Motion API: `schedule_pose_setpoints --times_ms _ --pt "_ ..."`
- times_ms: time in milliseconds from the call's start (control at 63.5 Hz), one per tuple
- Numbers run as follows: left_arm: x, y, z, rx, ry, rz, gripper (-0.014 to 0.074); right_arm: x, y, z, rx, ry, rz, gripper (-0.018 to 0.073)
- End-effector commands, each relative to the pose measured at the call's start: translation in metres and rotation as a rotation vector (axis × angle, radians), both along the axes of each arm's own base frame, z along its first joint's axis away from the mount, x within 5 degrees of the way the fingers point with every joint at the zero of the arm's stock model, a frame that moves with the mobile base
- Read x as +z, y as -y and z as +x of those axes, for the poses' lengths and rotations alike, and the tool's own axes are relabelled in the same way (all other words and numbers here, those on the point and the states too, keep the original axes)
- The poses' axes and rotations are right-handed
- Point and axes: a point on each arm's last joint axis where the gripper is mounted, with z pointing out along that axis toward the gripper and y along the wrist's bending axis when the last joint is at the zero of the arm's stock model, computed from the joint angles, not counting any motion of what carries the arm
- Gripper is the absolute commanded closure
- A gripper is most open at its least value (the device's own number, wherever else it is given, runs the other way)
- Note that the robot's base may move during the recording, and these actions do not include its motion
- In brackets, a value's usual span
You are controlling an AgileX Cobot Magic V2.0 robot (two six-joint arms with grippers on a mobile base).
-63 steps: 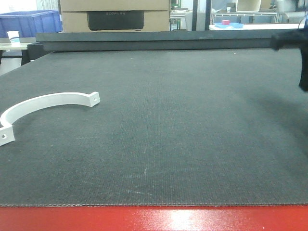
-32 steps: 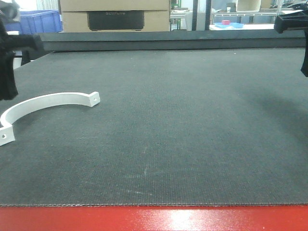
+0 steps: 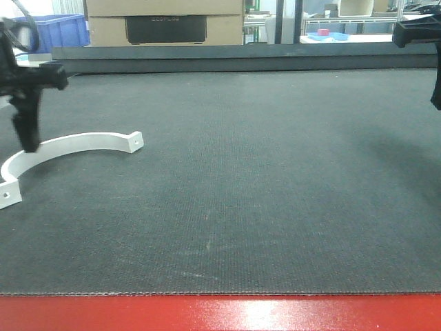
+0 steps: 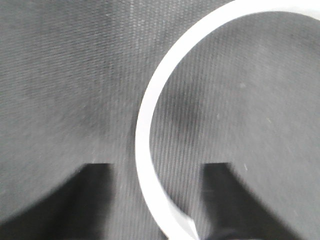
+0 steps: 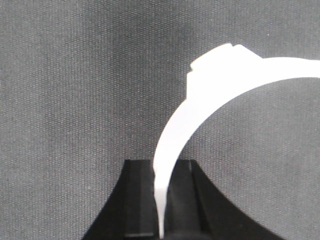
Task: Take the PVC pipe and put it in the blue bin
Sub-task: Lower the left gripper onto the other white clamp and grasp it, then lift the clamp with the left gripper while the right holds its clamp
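Dark woven mat, PVC pipe lying at nine o'clock, left gripper over its arc, jaws apart astride the band (wrist view), right gripper at two o'clock, clamped on second PVC pipe.

Left hand wide apart, low; right hand clamped, high.

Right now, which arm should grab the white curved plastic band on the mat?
Left: its open gripper straddles the white curved plastic band; the right gripper, far away, grips another band.
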Motion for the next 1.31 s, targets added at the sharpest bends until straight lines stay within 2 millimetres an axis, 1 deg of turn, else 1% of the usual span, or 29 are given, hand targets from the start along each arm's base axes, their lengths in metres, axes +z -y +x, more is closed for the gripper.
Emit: schedule_pose_setpoints --times_ms 0,79,173,331,473,536,646,740,803,819,929,1008,1118,1292 --pt "-0.009 -0.002 0.006 0.018 -0.005 -0.008 0.0214 0.005 0.001 -0.001 0.006 0.024 -0.011 0.0715" --pt "-0.018 -0.002 0.009 0.013 -0.022 0.006 0.0216 0.005 0.001 -0.001 0.006 0.024 -0.011 0.0715" --pt "-0.022 -0.003 0.012 0.012 -0.010 0.008 0.0234 0.005 0.001 -0.001 0.006 0.024 -0.011 0.0715" --pt "-0.023 -0.003 0.014 0.011 0.006 0.006 0.0282 0.005 0.001 -0.001 0.006 0.024 -0.011 0.0715" --pt "-0.023 -0.003 0.014 0.011 0.008 0.005 0.0295 0.005 0.001 0.000 0.006 0.026 -0.010 0.0715" --pt "-0.023 -0.003 0.014 0.011 0.008 0.005 0.0321 0.005 0.001 0.000 0.006 0.026 -0.010 0.0715" --pt "-0.023 -0.003 0.013 0.013 -0.010 0.006 0.0459 0.006 0.001 0.000 0.006 0.028 -0.010 0.0715" --pt "-0.024 -0.003 0.012 0.013 -0.023 0.008 0.0624 0.006 0.001 0.000 0.006 0.029 -0.010 0.0715" --pt "-0.024 -0.003 0.011 0.014 -0.031 0.010 0.0700 0.006 0.001 0.000 0.006 0.029 -0.010 0.0715" --pt "-0.024 -0.003 0.011 0.014 -0.033 0.010 0.0707 0.006 0.001 0.000 0.006 0.029 -0.010 0.0715" --pt "-0.024 -0.003 0.009 0.016 -0.056 0.014 0.0707 0.007 0.001 0.000 0.006 0.034 -0.009 0.0715" --pt "-0.018 -0.004 0.010 0.019 -0.074 0.017 0.0707 0.012 0.001 -0.002 0.006 0.055 -0.006 0.0715" --pt "-0.005 -0.002 0.010 -0.021 -0.080 0.019 0.0707 0.023 0.002 -0.006 0.006 0.099 0.001 0.0715" --pt "0.019 0.005 0.004 -0.077 -0.002 0.016 0.0707 0.041 0.003 -0.014 0.009 0.178 0.012 0.0715"
